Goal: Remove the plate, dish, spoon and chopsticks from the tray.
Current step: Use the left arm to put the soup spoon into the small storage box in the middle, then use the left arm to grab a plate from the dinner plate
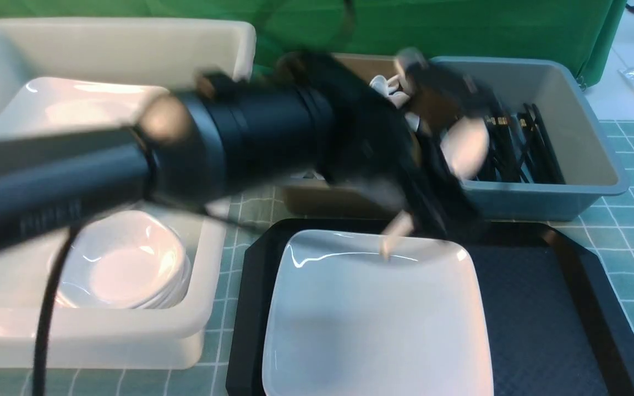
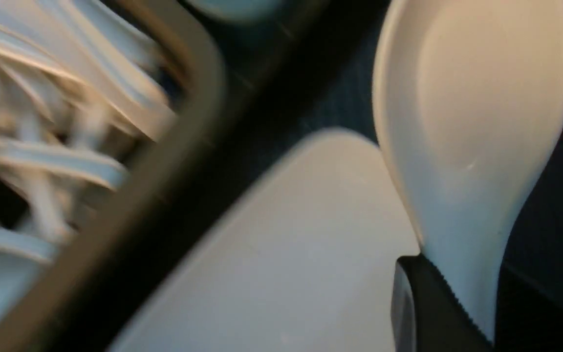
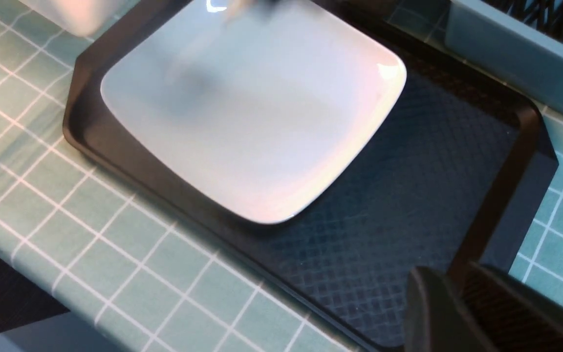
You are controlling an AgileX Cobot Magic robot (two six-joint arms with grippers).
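While the left gripper (image 2: pixel 457 303) clenches the spoon (image 2: pixel 472 112) aloft near the far edge of the tray (image 1: pixel 542 308), only the plate (image 1: pixel 372 319) lies on it, at left. Judging by that, 2 pieces remain. I cannot tell the state of the right gripper (image 3: pixel 462 318).

The left arm (image 1: pixel 102 159) comes in from 9 o'clock and lies nearly level across the front view, its thick black forearm and wrist reaching toward 3 o'clock, all blurred. The left claw (image 1: pixel 443 159) ends just past centre, toward 2 o'clock, held above the table. It is closed on the handle of the spoon (image 2: pixel 472 122), and one black serrated finger (image 2: pixel 428 308) presses against that handle. Of the right claw (image 3: pixel 462 313) only two dark finger ends show, close side by side. Whether they touch is unclear.
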